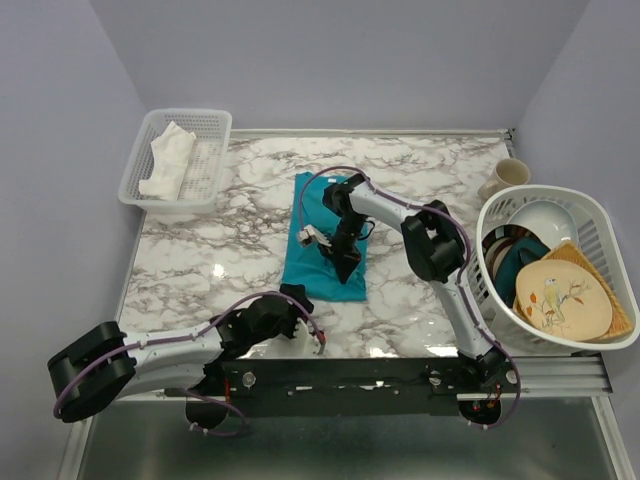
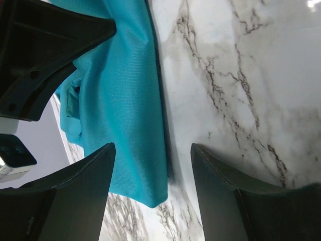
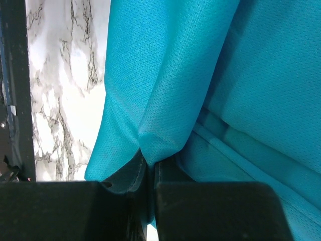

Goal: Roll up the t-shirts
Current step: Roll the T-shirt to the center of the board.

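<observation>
- Bench: bare marble lies on both sides of the shirt, and baskets line the side edges.
- T-shirt: a folded strip mid-bench, its long axis running near to far.
- Right claw: pinched on a shirt fold.
- Left claw: jaws apart at the shirt's near-left corner.

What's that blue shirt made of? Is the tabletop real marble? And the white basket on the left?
T-shirt: thin knit, probably synthetic sports mesh. A fine pinhole weave with a slight sheen shows close up.
Tabletop: glossy marble look, white with grey veins and light glare. Real stone or printed laminate, I cannot tell.
Basket: white plastic, judging by its moulded lattice walls.
</observation>
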